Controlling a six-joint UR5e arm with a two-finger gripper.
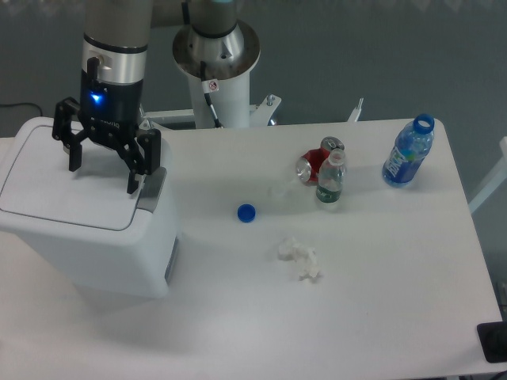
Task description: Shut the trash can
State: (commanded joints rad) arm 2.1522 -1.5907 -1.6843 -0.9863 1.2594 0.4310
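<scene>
— Where does the pincer (104, 167) stand?

— Its two dark fingers are spread wide apart and hold nothing. It hangs over the flat white lid (67, 178) of the trash can (99, 229), toward the lid's right side. One fingertip sits close above the grey latch (150, 188) at the can's right end.

— Is it touching the lid?

— I cannot tell from this single view. The tips look very near the surface, possibly on it.

— What could go wrong from here?

— The lid looks flat and down, so I judge the closing nearly or fully done. A further push down could load the lid and hinge for nothing, or shove the whole can along the desk (333, 317). If the arm lifts away with the right finger hooked under the latch edge, the lid could pop open again. A sideways exit to the right could knock the latch as well.

— And the can itself, relative to the pincer?

— Directly beneath it, at the left end of the desk, its body reaching forward and left of the fingers.

— Anything else nearby?

— A blue cap (246, 212) and a crumpled tissue (300, 257) lie well apart to the right. Farther right are a red can (313, 163), a small green-labelled bottle (330, 180) and a blue bottle (408, 152).
</scene>
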